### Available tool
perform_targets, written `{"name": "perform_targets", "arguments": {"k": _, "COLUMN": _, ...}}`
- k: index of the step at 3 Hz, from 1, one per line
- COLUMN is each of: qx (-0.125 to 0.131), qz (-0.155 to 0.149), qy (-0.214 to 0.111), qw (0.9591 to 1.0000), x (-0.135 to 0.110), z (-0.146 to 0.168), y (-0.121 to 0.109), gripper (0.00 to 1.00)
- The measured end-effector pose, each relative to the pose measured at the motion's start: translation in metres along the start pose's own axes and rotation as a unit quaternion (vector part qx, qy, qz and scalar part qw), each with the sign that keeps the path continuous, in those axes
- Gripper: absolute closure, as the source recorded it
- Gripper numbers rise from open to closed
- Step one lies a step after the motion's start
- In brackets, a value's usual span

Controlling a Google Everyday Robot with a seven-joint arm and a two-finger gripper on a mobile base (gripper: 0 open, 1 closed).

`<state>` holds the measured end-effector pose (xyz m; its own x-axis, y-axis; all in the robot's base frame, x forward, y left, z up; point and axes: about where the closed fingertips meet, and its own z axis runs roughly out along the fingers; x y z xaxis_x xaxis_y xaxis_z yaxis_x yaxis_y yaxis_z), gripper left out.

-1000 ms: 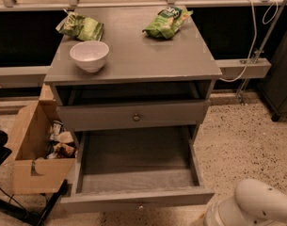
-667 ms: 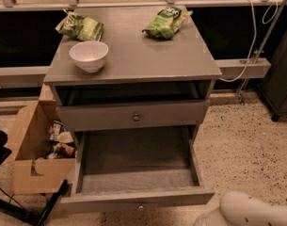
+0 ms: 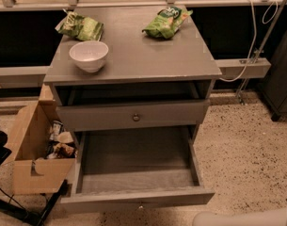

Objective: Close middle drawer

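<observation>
Movement shows only in the arm (image 3: 246, 219). Its white rounded shell bulked large at the lower right a second ago. It has since sunk and slid left, and now only a low sliver lies along the bottom edge. The gripper is out of view, below the frame with the rest of the arm; it is shut, but I cannot tell whether it is holding anything.

The middle drawer (image 3: 138, 197) has not stirred. It stands pulled far out of the cabinet (image 3: 133, 62), its bare floor open to the camera and its flat front nearest the bottom edge. The upper drawer (image 3: 136, 117) sits a little proud above it. The bowl (image 3: 89, 55) on top is where it was.

So nothing of the closing is done yet. The arm's drop looks like a repositioning toward the drawer's front, near its right end. The next move calls for contact on that front and a straight push inward. A push far off centre could skew the drawer in its runners and jam it partway.
</observation>
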<state>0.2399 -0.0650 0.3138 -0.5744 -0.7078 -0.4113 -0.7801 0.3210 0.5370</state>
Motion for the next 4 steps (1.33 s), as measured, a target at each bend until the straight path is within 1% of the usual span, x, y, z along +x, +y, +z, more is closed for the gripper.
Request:
{"name": "perform_targets", "arguments": {"k": 1, "qx": 0.010, "qz": -0.013, "qy": -0.012, "qw": 0.9998, "x": -0.020, "z": 0.075, "y": -0.025, "gripper": 1.00}}
{"name": "perform_targets", "arguments": {"k": 2, "qx": 0.011, "qz": -0.013, "qy": -0.013, "qw": 0.9998, "x": -0.020, "z": 0.076, "y": -0.026, "gripper": 1.00}}
{"name": "perform_targets", "arguments": {"k": 3, "qx": 0.034, "qz": -0.018, "qy": -0.026, "qw": 0.9989, "x": -0.031, "z": 0.067, "y": -0.049, "gripper": 1.00}}
{"name": "perform_targets", "arguments": {"k": 4, "qx": 0.076, "qz": -0.020, "qy": -0.035, "qw": 0.9963, "x": -0.036, "z": 0.039, "y": -0.075, "gripper": 1.00}}
